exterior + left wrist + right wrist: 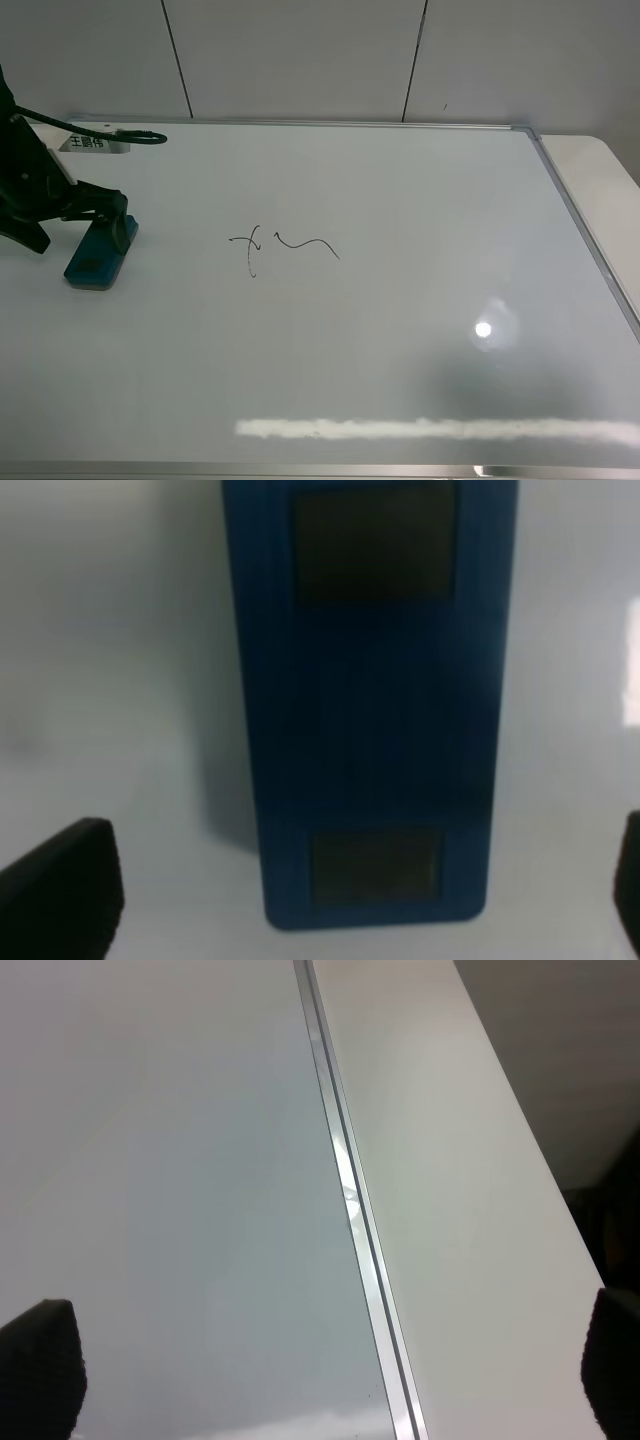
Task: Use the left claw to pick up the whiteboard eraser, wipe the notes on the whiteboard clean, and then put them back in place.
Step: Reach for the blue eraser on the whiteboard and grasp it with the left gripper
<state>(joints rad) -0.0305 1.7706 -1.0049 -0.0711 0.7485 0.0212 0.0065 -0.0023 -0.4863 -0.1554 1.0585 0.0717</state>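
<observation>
Both fingertips (60, 890) of the left claw (350, 885), spread wide around the eraser (370, 680), are showing from the wrist and overhead; overhead alone is showing the notes (285, 245) on the whiteboard (400, 330).

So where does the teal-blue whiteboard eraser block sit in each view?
Exterior high: teal-blue whiteboard eraser block, far left.
Left wrist: centre, between the left arm's black fingers.
Right wrist: not in it.
Shared landmark: glossy white whiteboard, in all three.
</observation>
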